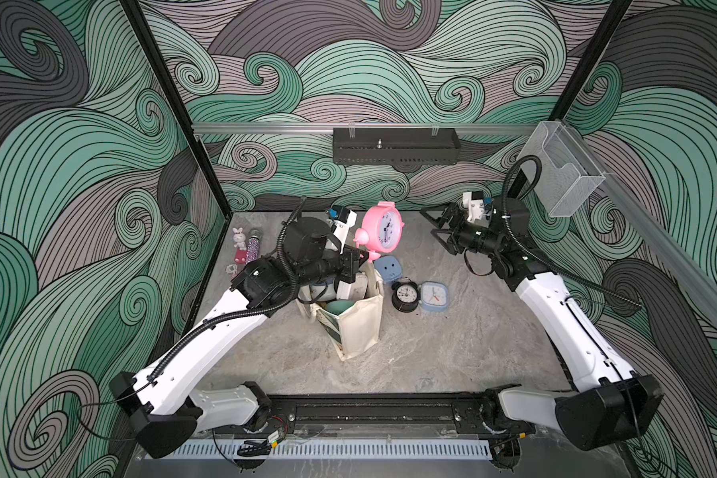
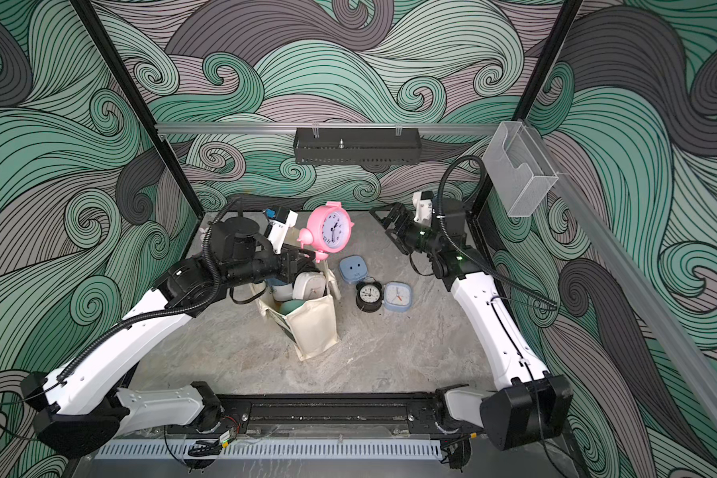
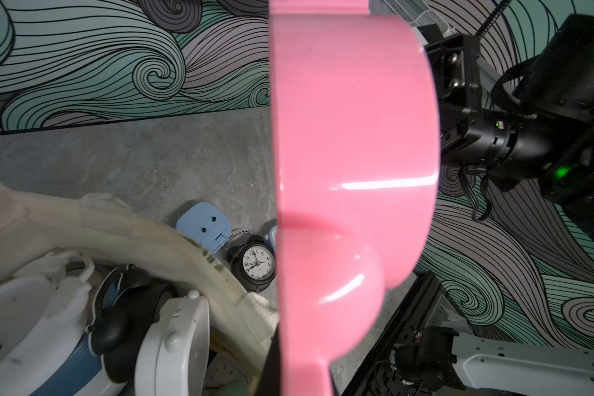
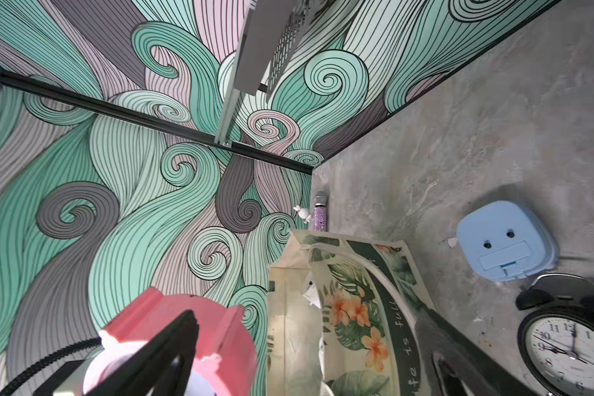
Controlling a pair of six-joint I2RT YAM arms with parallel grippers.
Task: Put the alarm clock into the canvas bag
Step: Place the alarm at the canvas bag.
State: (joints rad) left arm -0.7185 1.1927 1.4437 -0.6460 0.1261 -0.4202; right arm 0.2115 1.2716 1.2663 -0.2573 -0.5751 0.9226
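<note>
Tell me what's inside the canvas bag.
Inside the canvas bag you can see a white clock, a blue-and-white item, something black and a teal piece. Whatever lies beneath them is covered. The pink alarm clock is outside, held over the opening by the left pincer.

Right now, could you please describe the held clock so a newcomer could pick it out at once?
Find the canvas bag standing on the table. Above its far rim, the left gripper holds the pink alarm clock. It alone is pink and off the table; the black clock and light-blue square clock sit beside the bag.
</note>
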